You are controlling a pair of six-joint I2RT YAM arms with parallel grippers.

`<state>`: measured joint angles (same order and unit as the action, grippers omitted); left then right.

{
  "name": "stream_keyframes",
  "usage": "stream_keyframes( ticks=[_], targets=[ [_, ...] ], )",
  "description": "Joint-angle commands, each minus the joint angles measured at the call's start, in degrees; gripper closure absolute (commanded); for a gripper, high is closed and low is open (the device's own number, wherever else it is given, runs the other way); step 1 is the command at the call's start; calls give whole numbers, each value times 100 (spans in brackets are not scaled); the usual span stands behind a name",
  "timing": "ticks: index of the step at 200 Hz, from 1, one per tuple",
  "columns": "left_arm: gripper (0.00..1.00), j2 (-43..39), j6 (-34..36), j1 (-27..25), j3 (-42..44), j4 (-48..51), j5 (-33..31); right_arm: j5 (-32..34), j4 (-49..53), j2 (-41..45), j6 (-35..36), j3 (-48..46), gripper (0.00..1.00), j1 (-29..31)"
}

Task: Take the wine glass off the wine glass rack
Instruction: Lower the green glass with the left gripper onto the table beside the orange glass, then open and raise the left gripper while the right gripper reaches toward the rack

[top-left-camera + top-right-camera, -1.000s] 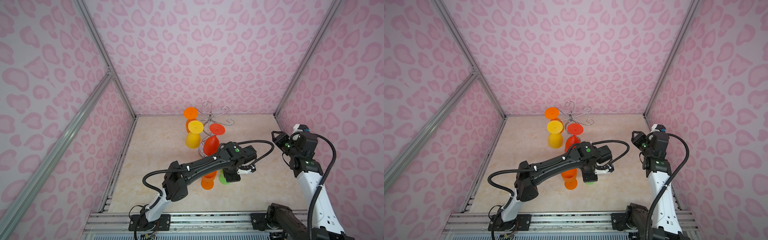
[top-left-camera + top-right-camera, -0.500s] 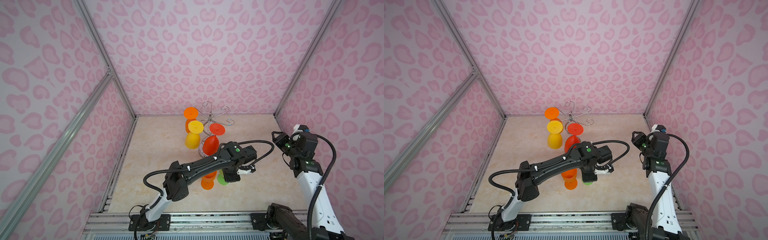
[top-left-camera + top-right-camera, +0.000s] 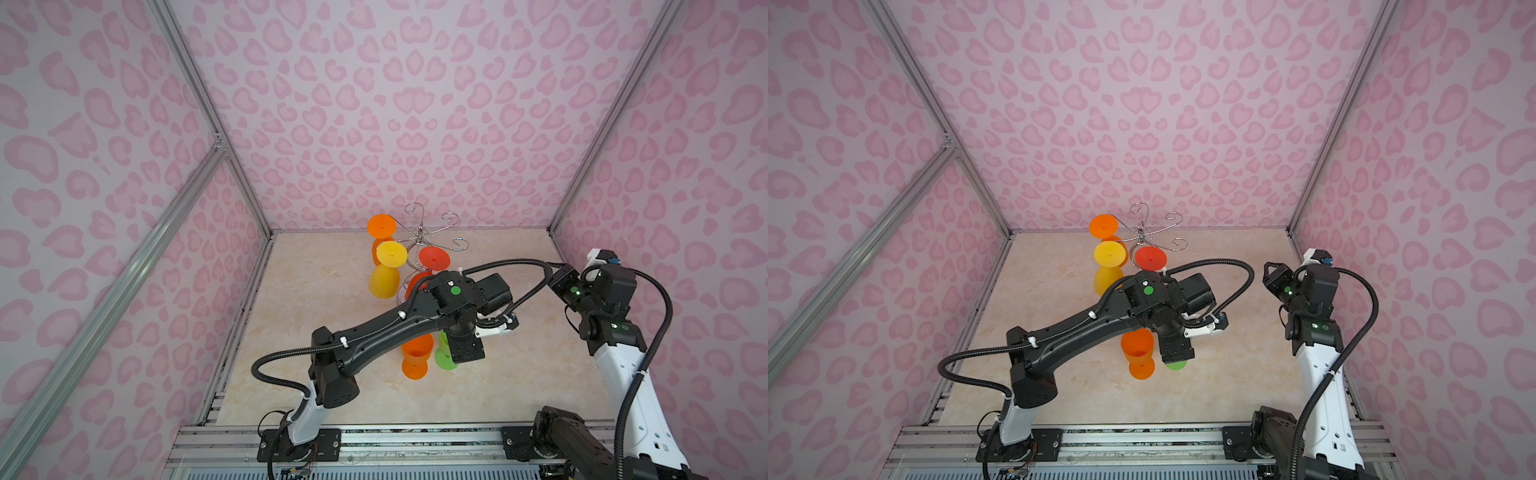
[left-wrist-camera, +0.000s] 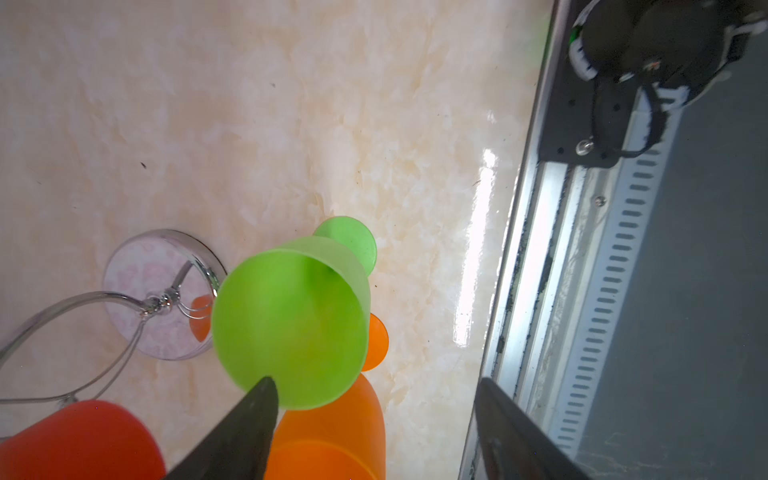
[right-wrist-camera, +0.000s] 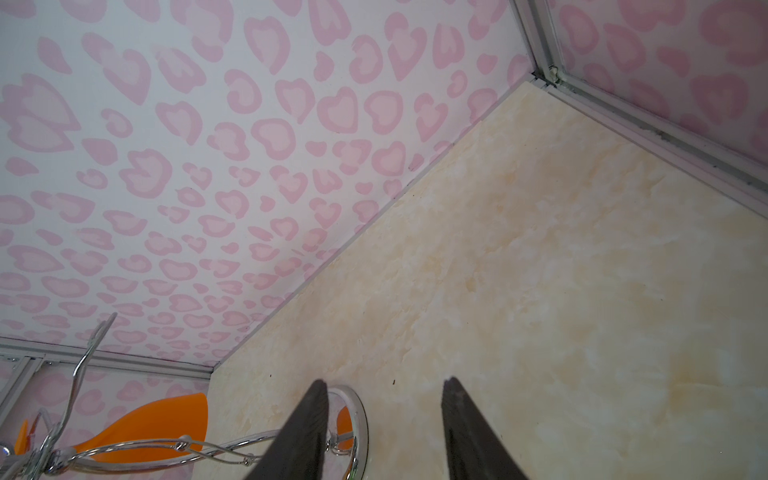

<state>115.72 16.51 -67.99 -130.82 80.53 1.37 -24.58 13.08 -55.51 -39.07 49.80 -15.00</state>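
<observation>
The chrome wine glass rack [image 3: 422,237] [image 3: 1142,237] stands at the back, with an orange [image 3: 381,226], a yellow [image 3: 390,254] and a red wine glass [image 3: 434,258] hanging upside down from it. A green wine glass [image 4: 291,324] [image 3: 445,358] stands upright on the table, foot down. My left gripper [image 4: 374,415] [image 3: 462,360] hangs just above it, open, with its fingers [image 4: 253,419] wide apart and holding nothing. My right gripper [image 5: 384,415] [image 3: 1273,276] is open and empty, off to the right.
An orange wine glass [image 3: 415,357] [image 4: 332,432] stands upright right beside the green one. The rack's base [image 4: 137,286] is close behind both. Patterned walls enclose the table on three sides, and a metal rail [image 4: 540,249] runs along the front edge.
My left gripper's jaws have opened and let go of the green wine glass, which now stands on the table. The right arm has not moved.
</observation>
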Motion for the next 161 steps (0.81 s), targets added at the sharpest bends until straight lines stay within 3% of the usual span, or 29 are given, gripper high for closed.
stream_keyframes(
  ticks=[1,32,64,110,161],
  targets=[
    [22,-495,-41,-12,-56,-420,79,-126,-238,18,-92,-33,54,5],
    [22,-1251,-285,-13,93,-1143,-142,-351,-306,117,-221,-30,54,15],
    [22,-2288,-687,-13,1051,-2443,-691,-730,-697,250,-565,-45,54,264],
    [21,-3998,-904,12,2724,-4035,-2451,-680,-1011,110,-768,319,54,1586],
    [16,-5993,-1024,561,4496,-5482,-3557,-558,-1564,-373,-1104,610,54,2925]
  ],
)
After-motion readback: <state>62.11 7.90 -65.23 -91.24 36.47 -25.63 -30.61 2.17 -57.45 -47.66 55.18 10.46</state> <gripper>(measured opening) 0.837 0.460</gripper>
